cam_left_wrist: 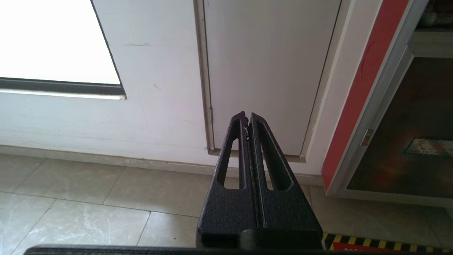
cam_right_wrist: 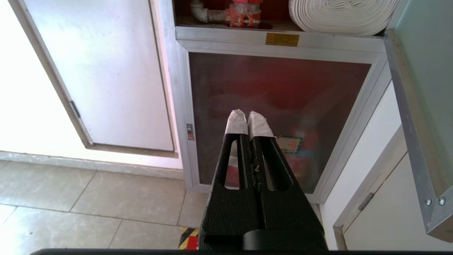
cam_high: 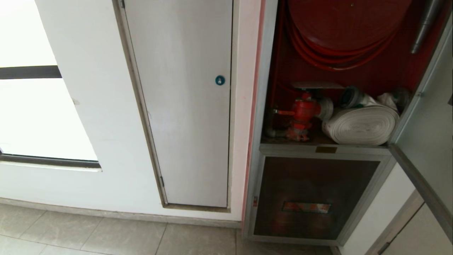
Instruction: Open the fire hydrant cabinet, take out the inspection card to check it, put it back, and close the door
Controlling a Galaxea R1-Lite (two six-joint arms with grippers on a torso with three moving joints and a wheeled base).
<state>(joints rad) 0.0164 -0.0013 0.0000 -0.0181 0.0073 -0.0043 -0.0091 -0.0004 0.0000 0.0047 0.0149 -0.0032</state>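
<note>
Brushed-aluminium cabinet (cam_high: 320, 152), coiled white hose (cam_high: 361, 125)

The fire hydrant cabinet (cam_high: 263, 148) stood right of a panel door (cam_high: 184, 106). Inside, the valve (cam_high: 303, 111) sat left of the rolled hose (cam_high: 361, 125), below the reel (cam_high: 339, 24); the door (cam_high: 428, 141) hung open rightward.

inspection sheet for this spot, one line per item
surface: tiled floor, bare where seen
job's things: fire hydrant cabinet open, door swung out on the right; pale sheet on red valve, perhaps the inspection card
clutter: nothing seen
grippers: left gripper shut, empty, low, facing white panel door; right gripper shut, empty, facing lower glass panel
cables: nothing seen
surroundings: window on the left
</note>
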